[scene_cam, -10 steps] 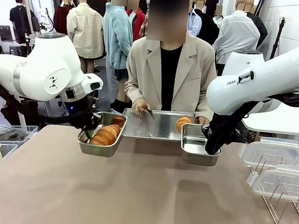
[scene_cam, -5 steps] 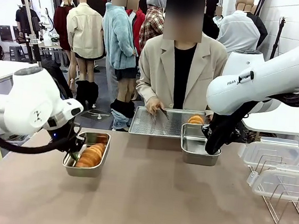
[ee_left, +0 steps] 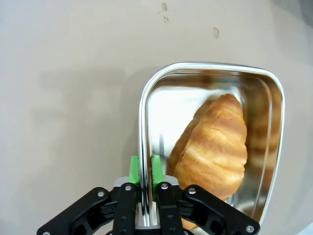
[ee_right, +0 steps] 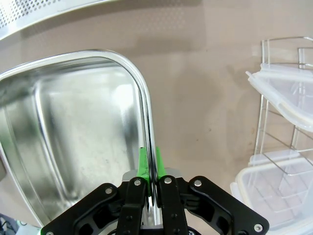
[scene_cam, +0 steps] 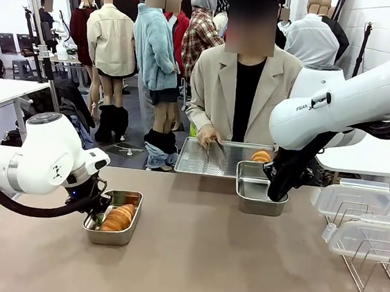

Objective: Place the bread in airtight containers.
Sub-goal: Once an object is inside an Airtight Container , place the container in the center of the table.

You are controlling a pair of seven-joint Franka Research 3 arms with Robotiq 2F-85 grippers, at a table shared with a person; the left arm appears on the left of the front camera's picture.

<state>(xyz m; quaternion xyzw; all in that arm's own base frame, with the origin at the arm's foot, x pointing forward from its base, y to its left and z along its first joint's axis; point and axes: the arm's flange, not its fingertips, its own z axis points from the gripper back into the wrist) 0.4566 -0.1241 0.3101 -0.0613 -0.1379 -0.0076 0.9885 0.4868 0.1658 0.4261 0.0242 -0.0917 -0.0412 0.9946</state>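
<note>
My left gripper [ee_left: 144, 169] pinches the side wall of the filled container [ee_left: 210, 66] near the tabletop's left edge, with the pads tight on either side of its rim. One croissant roll [ee_left: 215, 142] lies inside. My right gripper [ee_right: 148, 159] is clamped on the rim of the empty container [ee_right: 73, 122] at the far edge, just beside the perforated tray [scene_cam: 200, 162], where a second roll [scene_cam: 261, 156] waits. I should hold the empty one flat and motionless so that roll drops in cleanly.
</note>
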